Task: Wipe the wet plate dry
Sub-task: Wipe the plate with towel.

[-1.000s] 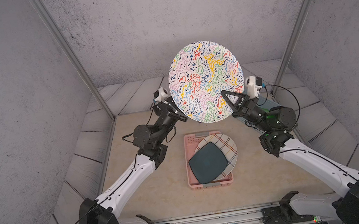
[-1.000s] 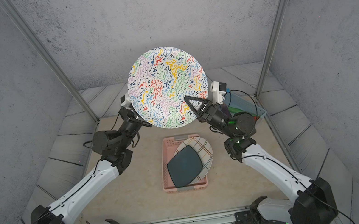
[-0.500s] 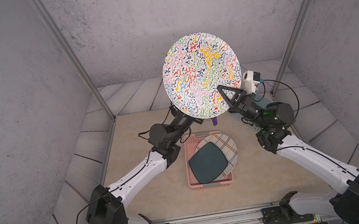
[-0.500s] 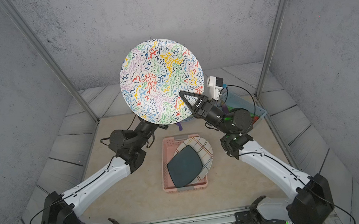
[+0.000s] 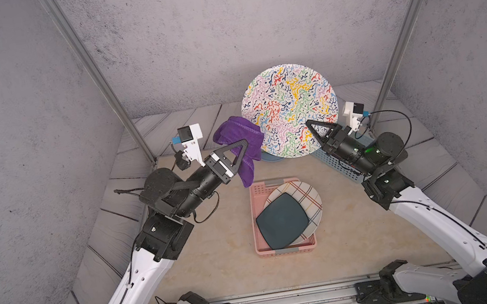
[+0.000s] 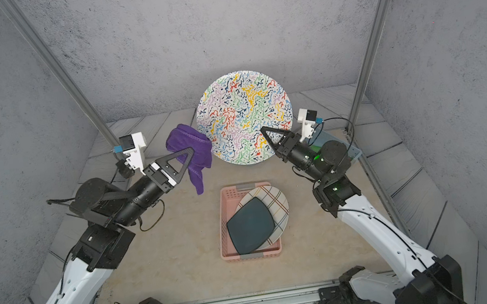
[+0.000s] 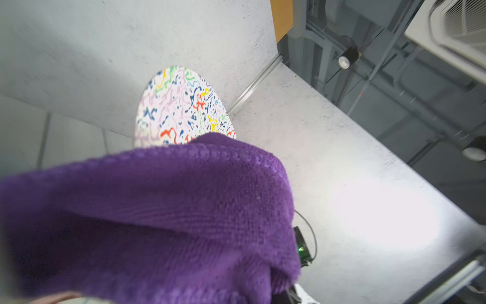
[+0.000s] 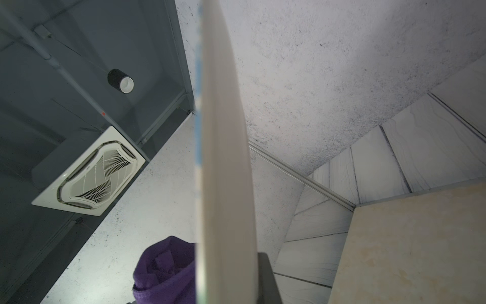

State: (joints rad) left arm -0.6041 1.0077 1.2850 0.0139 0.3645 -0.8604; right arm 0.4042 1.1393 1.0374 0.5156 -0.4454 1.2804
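Right hand [image 5: 309, 124] pinches the patterned plate [image 5: 290, 110] by its lower rim, upright above the worktop [image 5: 219, 261]; left hand [image 5: 244, 142] is pressed together on the purple cloth [image 5: 238, 134] just beside its edge, so a hard sideways wipe could lever the wet rim loose, dropping it toward the pink basket [image 5: 253, 216].

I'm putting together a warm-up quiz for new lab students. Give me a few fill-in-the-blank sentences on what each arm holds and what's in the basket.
1. The left gripper grips a ____ cloth.
2. The right gripper holds up the colourful plate, whose outline is ____.
3. The pink basket holds ____ plates.

Missing words: purple; round; two.
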